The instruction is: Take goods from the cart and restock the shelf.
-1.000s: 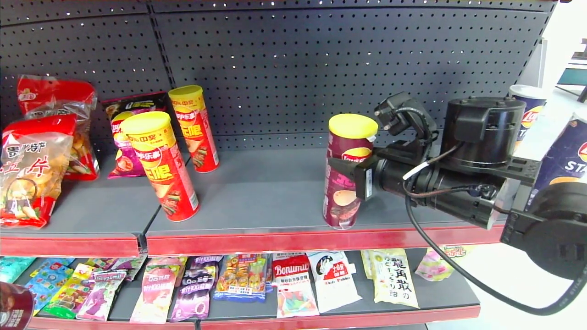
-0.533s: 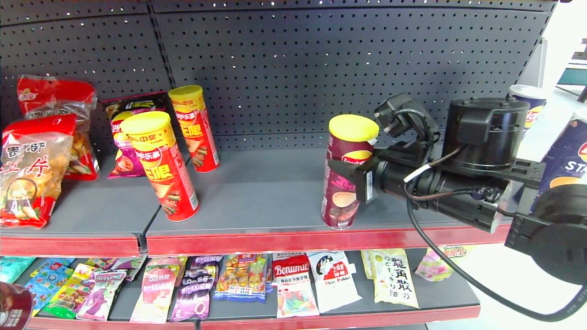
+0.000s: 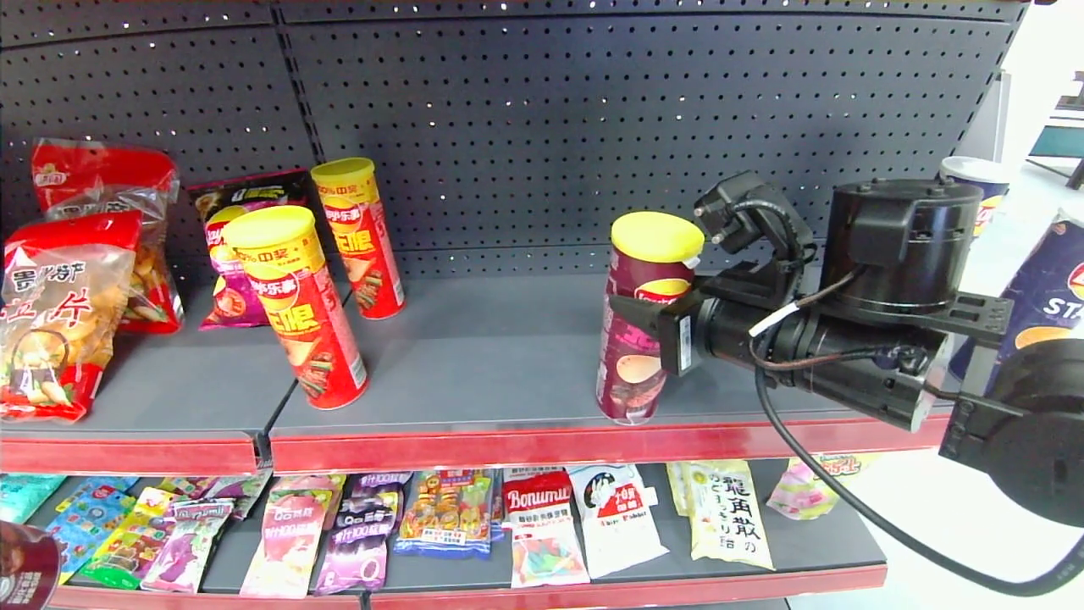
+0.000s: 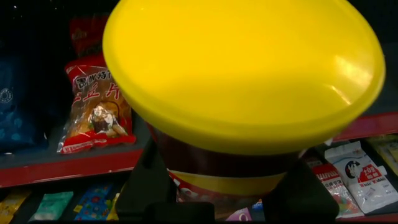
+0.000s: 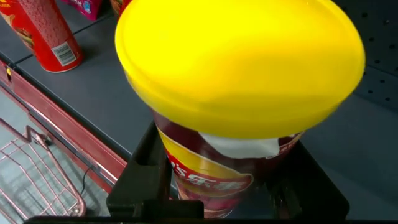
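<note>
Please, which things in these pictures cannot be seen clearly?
1. Head view: the right arm hides the far finger of the right gripper and most of the blue cans.
2. Head view: whether the maroon can touches the shelf; its base is too close to tell.
3. Left wrist view: the yellow lid hides the second can's body within the left gripper.

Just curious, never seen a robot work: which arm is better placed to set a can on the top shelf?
Right. The right gripper holds the maroon can upright at the front edge of the upper shelf, nearly placed. The left gripper holds a second can about level with that shelf.
</note>
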Controlling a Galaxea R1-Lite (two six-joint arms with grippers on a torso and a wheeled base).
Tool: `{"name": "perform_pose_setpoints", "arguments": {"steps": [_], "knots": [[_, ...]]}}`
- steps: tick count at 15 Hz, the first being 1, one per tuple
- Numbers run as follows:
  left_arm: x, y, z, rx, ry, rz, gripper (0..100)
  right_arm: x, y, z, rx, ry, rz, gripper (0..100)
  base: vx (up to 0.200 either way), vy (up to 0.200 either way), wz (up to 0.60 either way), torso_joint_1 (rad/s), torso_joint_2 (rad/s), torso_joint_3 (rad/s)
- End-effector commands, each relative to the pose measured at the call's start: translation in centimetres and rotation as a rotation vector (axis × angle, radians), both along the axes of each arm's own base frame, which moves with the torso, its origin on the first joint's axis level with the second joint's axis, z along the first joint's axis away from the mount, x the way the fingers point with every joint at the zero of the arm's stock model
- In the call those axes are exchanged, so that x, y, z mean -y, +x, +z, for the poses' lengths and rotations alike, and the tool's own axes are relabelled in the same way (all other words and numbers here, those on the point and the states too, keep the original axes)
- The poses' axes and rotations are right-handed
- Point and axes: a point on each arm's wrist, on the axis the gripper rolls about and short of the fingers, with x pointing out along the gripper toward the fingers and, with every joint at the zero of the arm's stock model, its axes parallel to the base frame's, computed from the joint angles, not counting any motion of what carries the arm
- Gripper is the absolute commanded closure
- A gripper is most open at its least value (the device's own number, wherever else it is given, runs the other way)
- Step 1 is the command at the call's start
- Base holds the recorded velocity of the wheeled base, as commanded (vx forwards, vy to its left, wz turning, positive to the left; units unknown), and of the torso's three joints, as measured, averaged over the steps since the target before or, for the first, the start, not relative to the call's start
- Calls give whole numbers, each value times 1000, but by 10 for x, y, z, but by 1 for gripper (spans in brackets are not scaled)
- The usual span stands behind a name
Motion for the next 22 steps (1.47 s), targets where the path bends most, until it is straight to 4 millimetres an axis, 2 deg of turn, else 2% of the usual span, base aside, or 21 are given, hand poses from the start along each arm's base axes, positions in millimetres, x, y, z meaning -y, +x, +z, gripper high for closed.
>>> {"name": "perform_pose_setpoints", "arguments": {"steps": [1,3,4,8,12,16,20,22], "knots": [[0,0,0,0,0,1,100,0,0,-1,-2,-3,-1,100,0,0,0,0,0,0],[0,0,-1,-2,0,0,100,0,0,-4,-10,-10,-4,100,0,0,0,0,0,0],[0,0,0,-2,0,0,100,0,0,-3,-9,-7,-2,0,0,0,0,0,0,0],[0,1,-1,-8,1,0,100,0,-1,-2,-7,-2,-2,0,0,0,0,0,0,0],[0,2,0,-14,2,-5,100,15,-19,-1,-9,-6,-17,0,0,0,0,0,0,0],[1,3,-1,-27,6,-25,100,57,-75,-8,-6,-15,-19,0,0,0,0,0,0,0],[1,5,-1,-42,5,-27,100,147,-157,-20,92,-18,-246,0,0,0,0,0,0,0],[2,5,0,-41,7,-37,100,184,-217,-34,78,-49,-282,0,0,0,0,0,0,0]]}}
